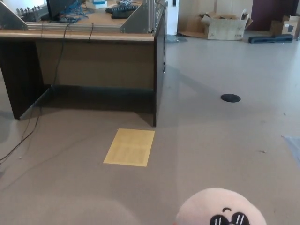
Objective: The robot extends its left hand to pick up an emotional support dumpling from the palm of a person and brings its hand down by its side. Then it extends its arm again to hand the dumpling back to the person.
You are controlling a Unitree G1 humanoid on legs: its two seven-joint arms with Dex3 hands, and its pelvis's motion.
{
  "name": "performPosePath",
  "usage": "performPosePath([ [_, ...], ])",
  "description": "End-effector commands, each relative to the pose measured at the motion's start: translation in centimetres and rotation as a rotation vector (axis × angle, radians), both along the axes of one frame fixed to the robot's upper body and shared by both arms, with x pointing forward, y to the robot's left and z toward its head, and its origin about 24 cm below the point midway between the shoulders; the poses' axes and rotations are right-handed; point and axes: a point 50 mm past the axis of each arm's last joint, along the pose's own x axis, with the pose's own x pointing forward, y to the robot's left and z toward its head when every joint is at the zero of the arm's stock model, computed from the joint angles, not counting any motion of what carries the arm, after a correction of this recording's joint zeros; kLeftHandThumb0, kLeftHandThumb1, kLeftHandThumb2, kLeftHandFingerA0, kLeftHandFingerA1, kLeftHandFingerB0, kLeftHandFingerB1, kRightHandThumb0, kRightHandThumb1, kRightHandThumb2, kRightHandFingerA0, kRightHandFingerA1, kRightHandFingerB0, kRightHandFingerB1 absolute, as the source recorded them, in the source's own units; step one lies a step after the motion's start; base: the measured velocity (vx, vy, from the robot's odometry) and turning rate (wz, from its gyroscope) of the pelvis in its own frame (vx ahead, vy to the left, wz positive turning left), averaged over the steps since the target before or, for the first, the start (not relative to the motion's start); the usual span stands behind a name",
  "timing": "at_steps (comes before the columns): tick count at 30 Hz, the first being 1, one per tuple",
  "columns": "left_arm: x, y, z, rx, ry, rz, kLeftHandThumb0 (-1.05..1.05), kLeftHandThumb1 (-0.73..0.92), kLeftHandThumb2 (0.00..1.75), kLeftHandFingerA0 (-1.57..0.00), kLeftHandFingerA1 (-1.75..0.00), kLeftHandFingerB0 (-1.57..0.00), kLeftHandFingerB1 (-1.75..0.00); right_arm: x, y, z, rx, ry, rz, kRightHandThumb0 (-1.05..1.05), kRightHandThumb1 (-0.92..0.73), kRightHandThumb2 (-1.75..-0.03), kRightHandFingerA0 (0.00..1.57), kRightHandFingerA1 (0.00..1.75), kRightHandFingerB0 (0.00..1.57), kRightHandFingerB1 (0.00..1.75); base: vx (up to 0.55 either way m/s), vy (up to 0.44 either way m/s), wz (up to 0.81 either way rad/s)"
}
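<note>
Below the yellow floor sheet [130, 147], the plush dumpling [220, 208] peeks over the frame's bottom edge; neither robot hand shows, so grip can't be judged. Reach should centre over it.

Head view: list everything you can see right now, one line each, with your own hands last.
dumpling: one, pale pink plush with black sunglasses, bottom edge right of centre, partly cut off; what holds it is out of frame
yellow sheet: one, flat on the floor, centre
desk: one, dark frame with wooden panel, upper left
cables: dark, hanging down from the desk to the floor at left
black disc: one, on the floor, right of the desk
cardboard boxes: two, one open, far wall
dark long object: one, on the floor, far right
left hand: not in view
right hand: not in view
</note>
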Motion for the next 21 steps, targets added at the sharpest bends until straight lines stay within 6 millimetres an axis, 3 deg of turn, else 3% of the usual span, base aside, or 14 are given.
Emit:
performPosePath([
  [1,0.8,0.8,4.7,-0.010,-0.191,-0.116,-0.51,0.53,0.56,-0.25,-0.37,-0.20,-0.29,0.6,0.3,1.2,-0.019,-0.138,0.037,-0.35,-0.65,-0.59,0.79,0.58,0.42,0.38,0.12,-0.001,0.02],
  [2,2.5,-0.1,8.6,-0.022,-0.279,-0.227,-0.33,0.29,0.88,-0.05,-0.50,0.00,-0.47,0.8,0.5,1.3,-0.012,-0.145,0.039,-0.35,-0.64,-0.59,0.79,0.60,0.43,0.39,0.11,0.000,0.09],
  [3,3.2,-0.7,10.4,-0.027,-0.315,-0.291,-0.58,0.51,0.56,-0.14,-0.35,-0.11,-0.23,0.8,0.5,1.3,-0.012,-0.148,0.040,-0.35,-0.64,-0.59,0.79,0.60,0.43,0.39,0.11,0.003,0.02],
  [4,3.5,-1.1,11.3,-0.023,-0.333,-0.323,-0.58,0.51,0.56,-0.14,-0.35,-0.11,-0.23,0.8,0.4,1.3,-0.014,-0.149,0.040,-0.35,-0.64,-0.59,0.79,0.60,0.43,0.39,0.11,0.002,0.06],
  [5,4.5,-2.3,14.0,0.025,-0.379,-0.427,-0.65,0.41,0.79,0.00,-0.40,-0.10,-0.21,0.9,0.4,1.4,-0.016,-0.158,0.041,-0.35,-0.64,-0.59,0.79,0.60,0.43,0.40,-0.10,0.006,0.06],
  [6,5.2,-3.4,16.2,0.051,-0.414,-0.502,-0.69,0.42,0.78,-0.01,-0.37,-0.09,-0.15,0.9,0.4,1.4,-0.014,-0.161,0.038,-0.36,-0.65,-0.59,0.78,0.60,0.43,0.39,-0.10,0.002,0.05],
  [11,7.0,-7.9,22.4,0.113,-0.483,-0.747,-0.63,0.38,0.78,-0.01,-0.27,0.00,-0.13,0.8,0.3,1.3,-0.007,-0.153,0.030,-0.36,-0.64,-0.59,0.78,0.59,0.43,0.38,-0.01,0.000,0.02],
  [13,7.7,-8.8,24.1,0.172,-0.485,-0.800,-0.64,0.39,0.79,-0.01,-0.24,0.00,-0.14,1.2,0.3,1.6,-0.007,-0.161,0.028,-0.36,-0.64,-0.59,0.77,0.58,0.44,0.38,0.00,0.000,0.00],
  [14,7.9,-9.3,24.8,0.172,-0.483,-0.824,-0.68,0.47,0.55,-0.01,-0.27,0.00,-0.24,1.4,0.3,1.8,-0.010,-0.167,0.028,-0.36,-0.64,-0.59,0.78,0.59,0.44,0.38,0.00,0.000,0.00],
  [15,8.0,-10.6,26.4,0.200,-0.486,-0.882,-0.60,0.36,0.79,0.00,-0.22,0.00,-0.21,1.5,0.4,1.9,-0.008,-0.173,0.028,-0.36,-0.64,-0.59,0.78,0.59,0.44,0.39,0.00,0.000,0.00],
  [19,7.8,-13.2,28.4,0.261,-0.491,-0.982,-0.63,0.36,0.80,0.00,-0.19,0.00,-0.19,1.4,0.4,1.8,-0.011,-0.172,0.032,-0.36,-0.64,-0.58,0.78,0.59,0.45,0.39,0.00,0.000,0.00],
  [21,7.4,-15.5,29.8,0.320,-0.469,-1.095,-0.64,0.36,0.80,0.00,-0.17,0.00,-0.15,1.6,0.4,2.0,-0.021,-0.181,0.036,-0.35,-0.64,-0.59,0.77,0.57,0.45,0.40,0.00,0.000,0.00],
])
